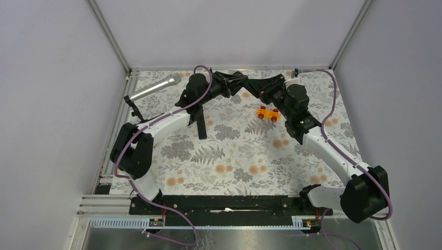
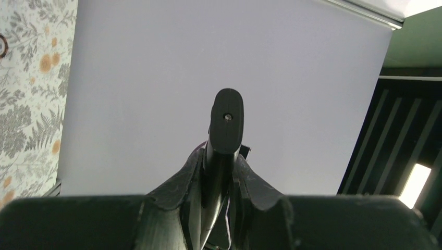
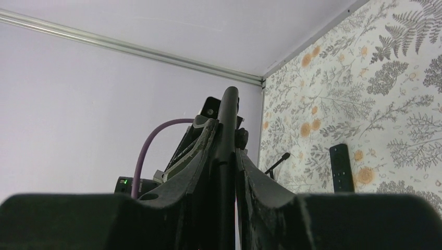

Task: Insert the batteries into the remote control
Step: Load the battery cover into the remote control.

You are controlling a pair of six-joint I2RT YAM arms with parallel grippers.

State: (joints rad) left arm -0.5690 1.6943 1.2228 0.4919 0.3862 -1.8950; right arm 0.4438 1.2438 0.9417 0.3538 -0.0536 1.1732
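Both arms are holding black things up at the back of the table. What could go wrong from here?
The left gripper pinches the remote control by one end, off the table; a slip could drop it. The right gripper clamps a thin black piece close beside, so the arms might bump. No batteries show in any view, so loading may stall.

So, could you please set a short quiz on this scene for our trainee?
1. True or false: the right hand is empty.
2. The left hand is shut on: A) the silver microphone, B) a slim black remote control, C) the orange toy block.
3. What lies flat on the floral mat beside the left arm?
Key: 1 false, it grips a thin black piece; 2 B; 3 a second black remote.
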